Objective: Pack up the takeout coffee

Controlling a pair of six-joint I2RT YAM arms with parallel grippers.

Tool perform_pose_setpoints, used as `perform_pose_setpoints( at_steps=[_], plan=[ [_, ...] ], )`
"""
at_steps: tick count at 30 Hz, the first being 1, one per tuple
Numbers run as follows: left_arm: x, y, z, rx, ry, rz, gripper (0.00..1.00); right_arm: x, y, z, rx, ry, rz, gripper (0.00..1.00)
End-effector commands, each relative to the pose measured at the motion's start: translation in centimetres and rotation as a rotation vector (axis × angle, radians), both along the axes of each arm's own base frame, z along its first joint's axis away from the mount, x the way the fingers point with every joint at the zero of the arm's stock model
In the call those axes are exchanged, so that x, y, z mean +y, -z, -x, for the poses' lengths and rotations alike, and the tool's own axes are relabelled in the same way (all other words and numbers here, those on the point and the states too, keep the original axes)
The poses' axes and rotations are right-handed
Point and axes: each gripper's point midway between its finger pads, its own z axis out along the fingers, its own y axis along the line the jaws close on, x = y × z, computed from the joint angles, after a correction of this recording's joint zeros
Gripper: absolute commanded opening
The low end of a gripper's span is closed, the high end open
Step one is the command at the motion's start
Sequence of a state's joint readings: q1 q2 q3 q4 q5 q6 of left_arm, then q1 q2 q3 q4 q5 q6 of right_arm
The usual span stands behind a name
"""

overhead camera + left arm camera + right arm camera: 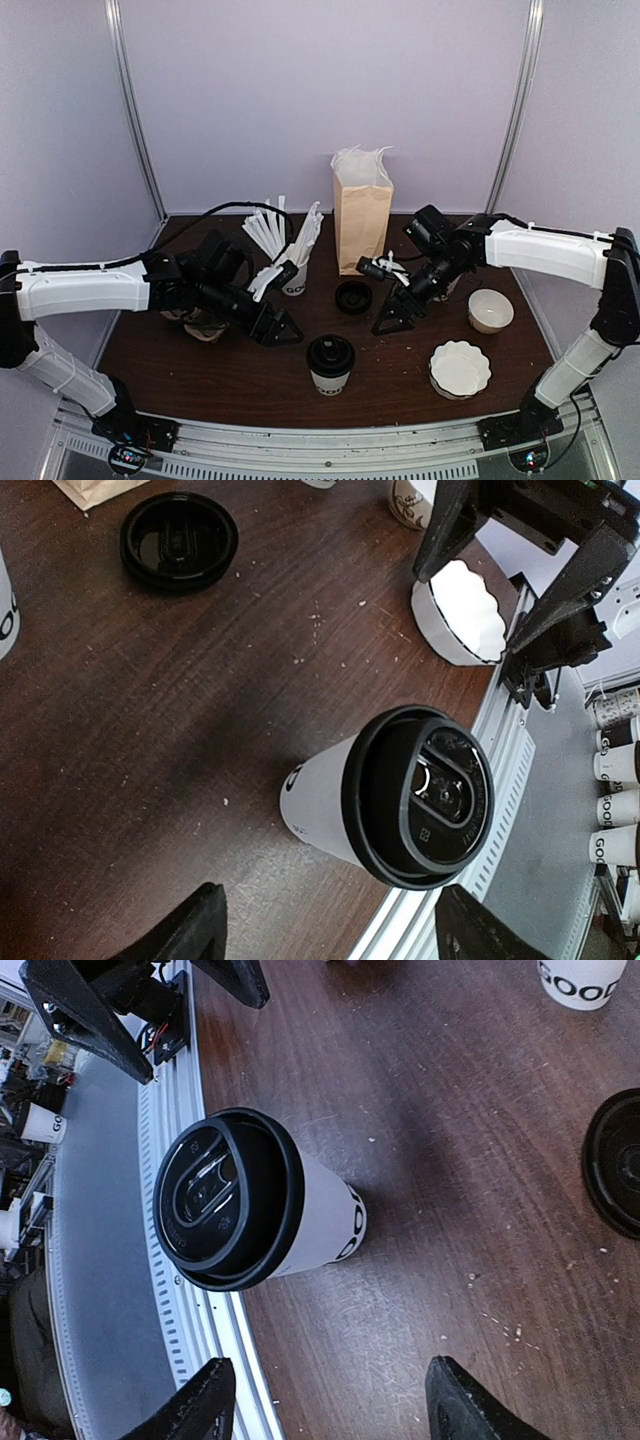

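The takeout coffee [330, 362], a white cup with black lettering and a black lid, stands upright near the table's front edge, midway between both arms. My left gripper [280, 330] hovers just left of it, open and empty. In the left wrist view the coffee [400, 800] sits ahead of the left gripper [335, 935], outside the jaws. My right gripper [397, 312] hangs up and to the right of the cup, also open and empty. The right wrist view shows the coffee [250, 1205] ahead of the right gripper [330, 1405], apart from both fingers.
A tan paper bag [362, 205] stands open at the back centre. A loose black lid [353, 296] lies in front of it. A cup of white straws [290, 270] stands to the left. A white bowl [490, 310] and a white fluted stack [460, 368] sit at the right.
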State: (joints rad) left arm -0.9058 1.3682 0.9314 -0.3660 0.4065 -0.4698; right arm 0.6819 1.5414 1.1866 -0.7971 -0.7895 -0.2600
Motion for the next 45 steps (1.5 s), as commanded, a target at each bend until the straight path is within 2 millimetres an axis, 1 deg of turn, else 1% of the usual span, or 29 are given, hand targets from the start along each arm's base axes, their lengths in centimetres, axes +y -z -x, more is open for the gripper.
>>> perform_pose_setpoints(
  at_steps=[1,4,7,12,15,19,23,26,33,42,45],
  plan=[
    [-1.8,-1.0,-0.1,0.0,0.017,0.053,0.75,1.5,0.4,0.6,0.114,-0.03,-0.065,0.68],
    [-2.2,-1.2,0.3,-0.001,0.032,0.068,0.75,2.2,0.9,1.2,0.158,-0.059,-0.065,0.66],
    [-2.8,-1.3,0.5,-0.002,0.038,0.078,0.75,2.8,1.2,2.0,0.191,-0.096,-0.065,0.63],
    [-3.2,-0.3,0.3,0.008,0.03,0.049,0.75,3.5,1.3,2.9,0.25,-0.13,-0.081,0.61],
    [-3.5,0.0,0.1,0.011,0.029,0.048,0.74,3.8,1.2,3.1,0.252,-0.139,-0.079,0.61],
    [-4.0,-0.3,0.0,0.006,0.039,0.069,0.73,4.3,1.5,3.3,0.258,-0.148,-0.068,0.6],
    [-4.3,-0.4,-0.1,0.008,0.046,0.08,0.73,4.6,2.2,3.2,0.282,-0.152,-0.045,0.57],
    [-4.6,0.0,0.0,0.02,0.049,0.08,0.73,4.8,2.6,3.1,0.285,-0.152,-0.029,0.56],
    [-4.3,1.9,0.3,0.05,0.059,0.036,0.66,4.6,3.7,3.3,0.299,-0.156,0.001,0.54],
    [-2.7,5.1,0.9,0.097,0.037,-0.066,0.55,4.9,4.6,3.2,0.33,-0.148,0.027,0.54],
    [-2.5,6.2,0.8,0.111,0.024,-0.09,0.51,5.0,4.8,3.3,0.353,-0.151,0.026,0.52]
  ],
)
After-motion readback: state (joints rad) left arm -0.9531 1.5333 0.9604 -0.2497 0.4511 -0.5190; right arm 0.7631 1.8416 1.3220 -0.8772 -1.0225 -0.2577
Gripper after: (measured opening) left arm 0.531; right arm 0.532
